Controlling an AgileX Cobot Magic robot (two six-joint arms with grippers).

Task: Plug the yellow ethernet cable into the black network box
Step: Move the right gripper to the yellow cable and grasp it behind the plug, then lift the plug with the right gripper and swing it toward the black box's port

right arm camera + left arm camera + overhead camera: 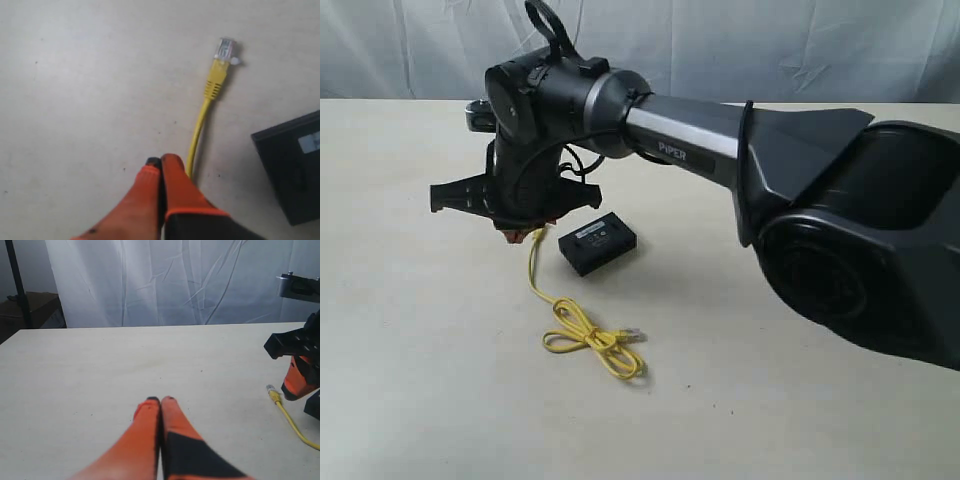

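Right arm (690,130) stretched almost level over the table (740,430), wrist bent steeply down, right gripper (160,161) aimed at the tabletop just beside the black network box (598,243). Orange fingers (145,195) pressed tip to tip with no gap, nothing seen between them. Yellow ethernet cable (582,335) flat on the table, one end stretch straight and passing just beside those fingertips. Clear plug (226,50) of that stretch directed away from the fingertips, its long axis running past the box's side rather than toward it. Remainder of the cable trailing away from the box to a loose looped knot (592,340), second plug (634,333) just beyond. Box lying flat, white label (592,231) upward. Left gripper (160,400) raised and aimed nearly level over bare tabletop, well apart from the box, fingers likewise clenched together and empty.
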